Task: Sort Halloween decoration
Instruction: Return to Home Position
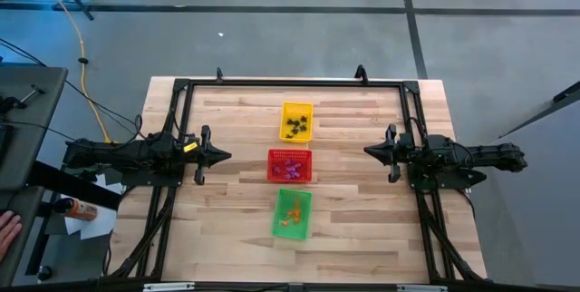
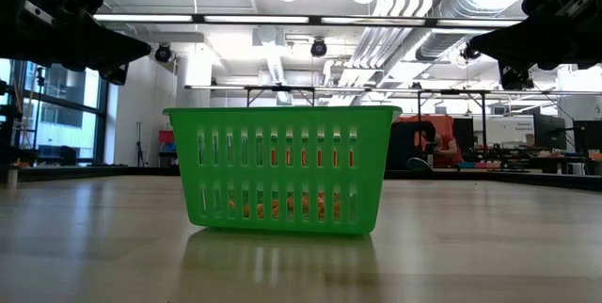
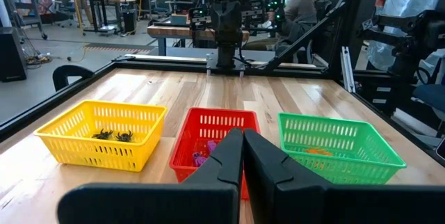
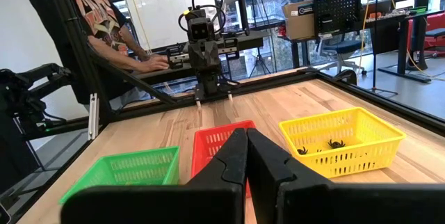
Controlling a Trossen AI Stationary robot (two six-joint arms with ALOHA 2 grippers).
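Three mesh baskets stand in a row down the table's middle. The yellow basket (image 1: 296,121) at the far end holds black trinkets (image 3: 113,136). The red basket (image 1: 289,165) in the middle holds purple-pink trinkets (image 1: 289,168). The green basket (image 1: 292,214) nearest the front holds orange trinkets (image 2: 282,206). My left gripper (image 1: 227,155) is shut at the table's left side, pointing level toward the baskets and well short of them. My right gripper (image 1: 368,150) is shut at the right side, likewise level and apart from them.
Black frame rails (image 1: 290,83) border the table on the far, left and right sides. A person's hand (image 1: 7,234) shows off the table's left. People (image 4: 104,29) stand beyond the table in the wrist views. Bare wood lies between each gripper and the baskets.
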